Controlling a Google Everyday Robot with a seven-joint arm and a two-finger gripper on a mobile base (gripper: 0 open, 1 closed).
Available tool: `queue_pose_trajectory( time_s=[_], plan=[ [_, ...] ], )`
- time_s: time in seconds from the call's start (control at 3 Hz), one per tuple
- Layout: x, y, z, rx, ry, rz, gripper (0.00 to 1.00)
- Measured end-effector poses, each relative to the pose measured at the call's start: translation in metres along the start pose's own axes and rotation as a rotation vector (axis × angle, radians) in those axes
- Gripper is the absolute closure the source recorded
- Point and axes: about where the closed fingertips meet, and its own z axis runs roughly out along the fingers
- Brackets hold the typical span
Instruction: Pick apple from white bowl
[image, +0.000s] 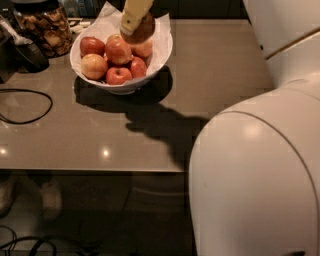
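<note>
The apple looked pinched tight in the fingers of the gripper, with the white bowl just under them on the surface, likely held high so it would not bump the other apples below.

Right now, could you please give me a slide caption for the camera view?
Beige gripper over the back of a wide, paper-lined white bowl of apples, a pale yellow-orange apple at its left.

Grey table carries white bowl, snack jar, black cable; claw above bowl
</note>
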Motion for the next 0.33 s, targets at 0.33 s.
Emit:
queue_pose_trajectory(
  time_s=[0.33],
  plan=[
    [-0.0348,0.0117,-0.0204,0.007,-0.068,-0.095,1.00]
  ],
)
